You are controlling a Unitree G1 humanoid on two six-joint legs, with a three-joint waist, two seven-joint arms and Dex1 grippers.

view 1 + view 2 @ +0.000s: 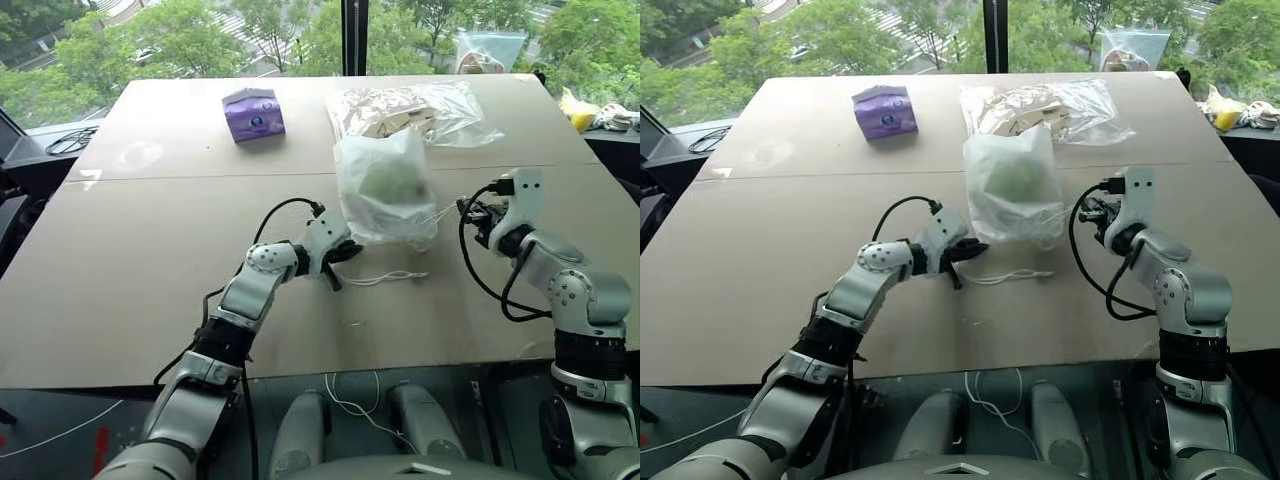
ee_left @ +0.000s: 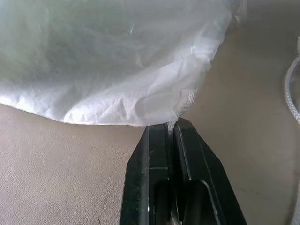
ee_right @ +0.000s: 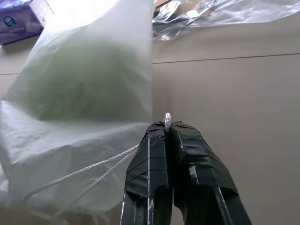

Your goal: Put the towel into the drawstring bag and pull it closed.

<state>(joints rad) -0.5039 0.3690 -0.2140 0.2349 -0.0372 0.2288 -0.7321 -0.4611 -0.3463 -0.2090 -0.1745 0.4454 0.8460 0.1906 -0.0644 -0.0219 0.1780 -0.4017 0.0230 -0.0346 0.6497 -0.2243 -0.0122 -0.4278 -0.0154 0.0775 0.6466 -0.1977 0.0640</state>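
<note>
Bare table (image 1: pixel 140 280) left; tissue pack (image 1: pixel 254 113), zip bag (image 1: pixel 415 108) behind.

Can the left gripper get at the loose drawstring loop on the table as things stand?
Probably yes: the cord loop lies bare on the table just beside the left gripper, nothing between, but its fingers are shut at the drawstring bag edge.

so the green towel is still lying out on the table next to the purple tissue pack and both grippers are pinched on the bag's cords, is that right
Not quite. The towel is not out on the table: it sits inside the drawstring bag, as the right wrist view shows. The rest holds: the purple tissue pack lies apart, the right gripper is shut on a cord, and the left gripper is shut on cord at the bag's edge.
</note>
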